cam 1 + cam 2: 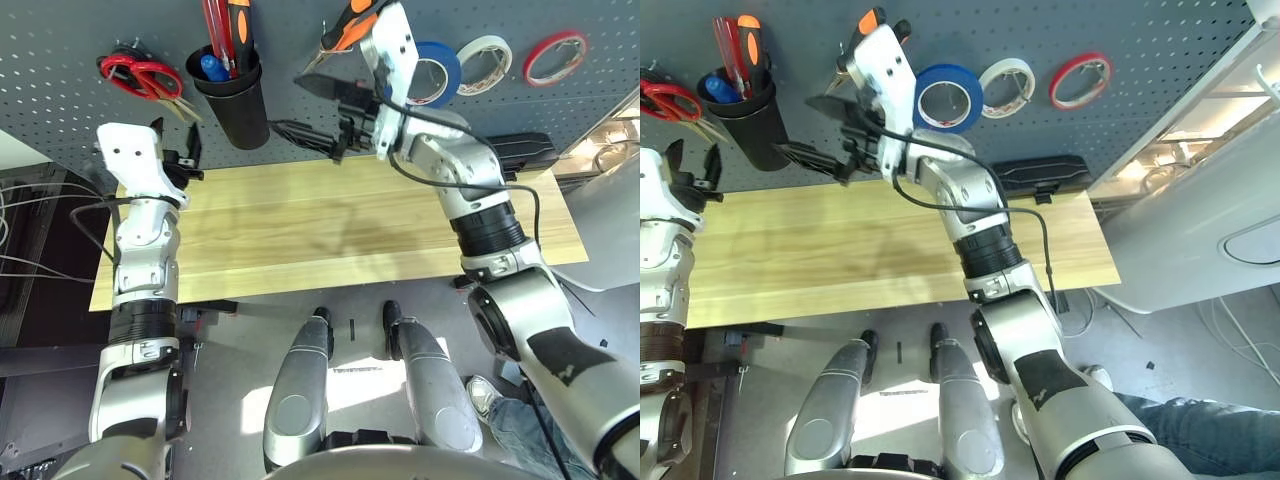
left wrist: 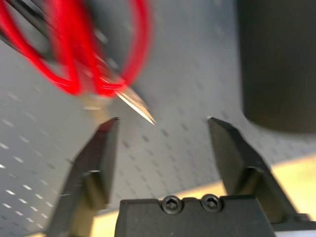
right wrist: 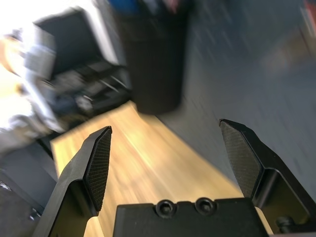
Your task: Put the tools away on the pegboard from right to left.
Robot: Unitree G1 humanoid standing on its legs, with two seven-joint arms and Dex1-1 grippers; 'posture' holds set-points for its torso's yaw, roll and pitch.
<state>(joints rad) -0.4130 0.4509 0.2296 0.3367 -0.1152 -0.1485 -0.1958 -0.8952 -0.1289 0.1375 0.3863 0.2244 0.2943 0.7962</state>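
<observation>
At the upper left of the left eye view, the red-handled scissors [image 1: 150, 82] hang on the pegboard [image 1: 500, 14], blades slanting down to the right; whether their loops are fully over a hook I cannot tell. The main risk now is the left gripper [image 2: 163, 118], which is close below the scissors: swung sideways or lifted, it could clip the blades and knock them loose, or bump the black cup [image 1: 240, 112] on its other side. That cup, upper left of centre, holds the blue-handled screwdriver [image 1: 214, 68]; a hard knock could tilt it. The right gripper [image 3: 165, 123] is near the cup too, and its forearm [image 1: 485, 235] reaches up in front of the board, so a careless withdrawal might brush the pliers [image 1: 350, 28] at upper centre or the blue tape roll [image 1: 945, 73] just beside them. Both pairs of fingers are released, spread wide with nothing between them. The left arm [image 1: 148, 260] runs nearly straight up the left side, its wrist above the left end of the counter [image 1: 330, 235]; the right slants in from the lower right, its fingers turned toward the cup. All four tools seem placed, so backing both arms straight off looks like the next move.
</observation>
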